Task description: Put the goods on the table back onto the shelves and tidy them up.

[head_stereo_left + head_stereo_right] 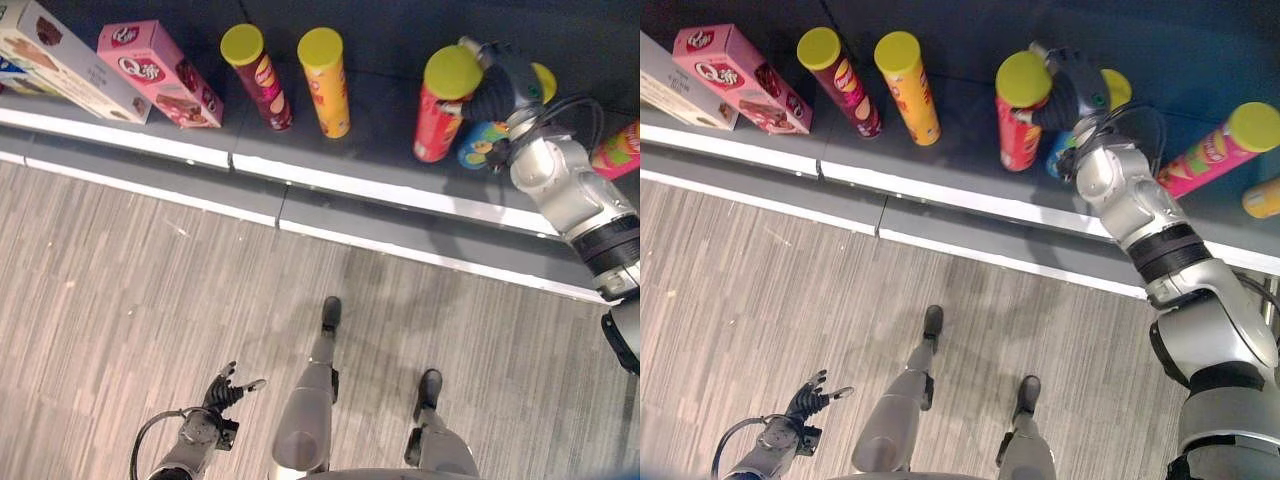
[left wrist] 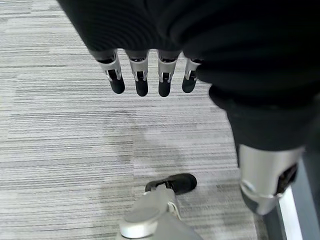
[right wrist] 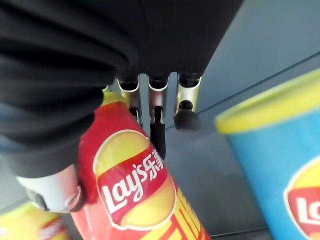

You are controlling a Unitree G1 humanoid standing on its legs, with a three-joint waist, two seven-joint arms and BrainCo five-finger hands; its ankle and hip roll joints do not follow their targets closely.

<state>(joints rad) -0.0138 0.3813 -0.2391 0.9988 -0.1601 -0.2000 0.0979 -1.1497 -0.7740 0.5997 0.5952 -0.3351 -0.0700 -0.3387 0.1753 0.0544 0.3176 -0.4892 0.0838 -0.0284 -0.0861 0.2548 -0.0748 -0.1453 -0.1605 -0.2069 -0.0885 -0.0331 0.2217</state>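
Most of the goods look already put away: two boxes (image 1: 150, 70) and several chip cans stand in a row on the dark shelf (image 1: 380, 150). The right hand (image 1: 1065, 95) is up at the shelf against the red can (image 1: 1018, 125), which stands upright with its yellow lid on, just beside a blue can (image 3: 280, 165). In the wrist view the fingers (image 3: 157, 130) lie along the can and the thumb sits on its other side, so it seems loosely held, though I cannot be sure. What remains is probably letting go and straightening the row. The left hand (image 1: 228, 390) hangs low over the floor, fingers relaxed and empty.
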